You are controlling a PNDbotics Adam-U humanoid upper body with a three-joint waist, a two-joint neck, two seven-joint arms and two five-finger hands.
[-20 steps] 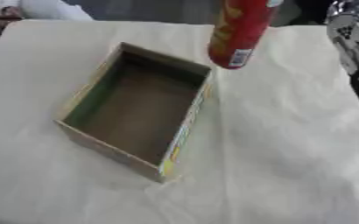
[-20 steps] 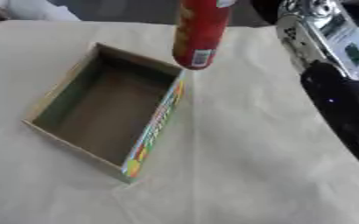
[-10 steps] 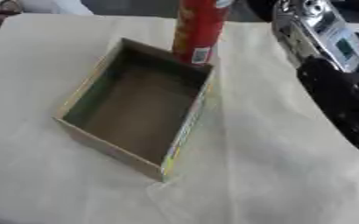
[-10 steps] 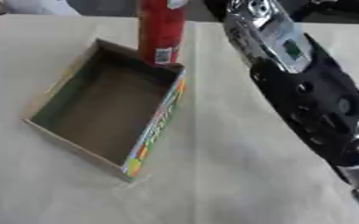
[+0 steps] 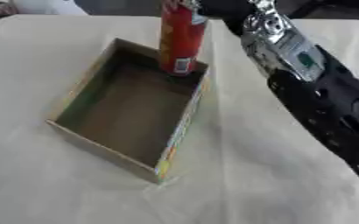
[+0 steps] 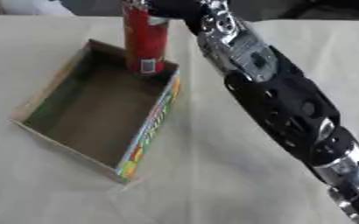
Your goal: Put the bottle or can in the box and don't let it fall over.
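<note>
A tall red can with a white label near its base hangs upright over the far right corner of an open cardboard box. The box has a brown floor, a green inner left wall and a colourful printed right side. It lies on the cream cloth at left of centre. My right hand is at the top edge, shut on the can's top and partly cut off by the frame. Its black and silver forearm runs down to the lower right. The can's base is about level with the box rim.
A cream cloth covers the whole table, with open cloth in front of and to the right of the box under my arm. Something white shows past the far left edge of the table.
The can has moved left, from beside the box's far right corner to over that corner, and lower. My right arm has swung well into view across the right side.
</note>
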